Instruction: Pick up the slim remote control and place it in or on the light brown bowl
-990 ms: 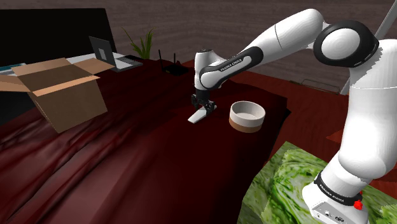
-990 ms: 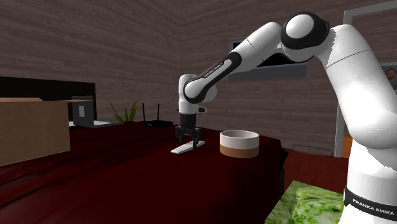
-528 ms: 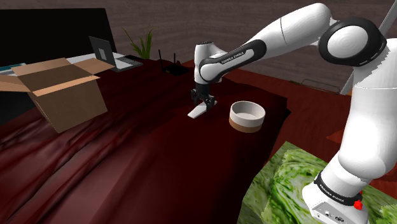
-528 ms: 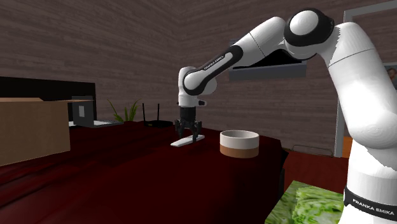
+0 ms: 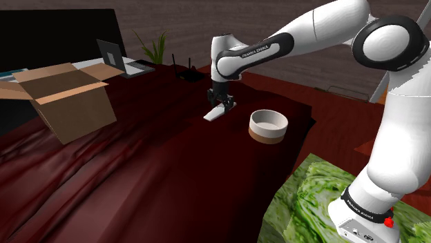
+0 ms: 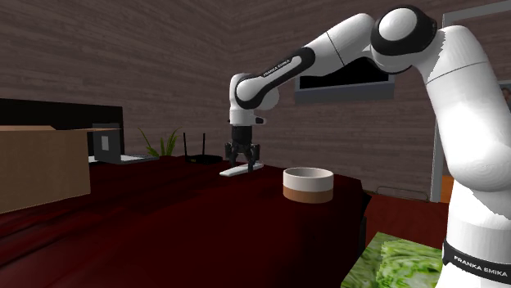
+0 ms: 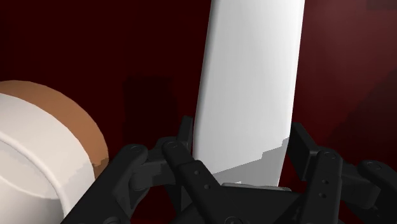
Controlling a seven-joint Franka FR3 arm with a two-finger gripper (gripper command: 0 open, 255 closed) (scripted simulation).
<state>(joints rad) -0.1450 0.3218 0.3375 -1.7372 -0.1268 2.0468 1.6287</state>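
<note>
dark red cloth (image 5: 138,172) covers the wide table where the bowl (image 5: 268,126) sits. the bowl is white above, with a light brown band round its foot. the white arm (image 5: 290,41) arches high over the bowl from the green-patterned stand (image 5: 304,200), which lies toward the shoulder view's lower right of the bowl. an open cardboard box (image 5: 69,100) rests well apart from the bowl, at the shoulder view's left. farther back than the bowl, along the table's far edge, are a laptop (image 5: 114,59), a green plant (image 5: 153,48) and a black router (image 5: 185,72). the slim remote (image 5: 215,113), drawn plain white, hangs to the shoulder view's upper left of the bowl, near it but apart. it is tilted, its free end lower and clear of the cloth. the black gripper (image 5: 221,105) is closed down to the remote's width, and its fingers (image 7: 321,172) press the two long sides at the remote's upper end. in the wrist view the bowl shows just beside the clasped remote.
</note>
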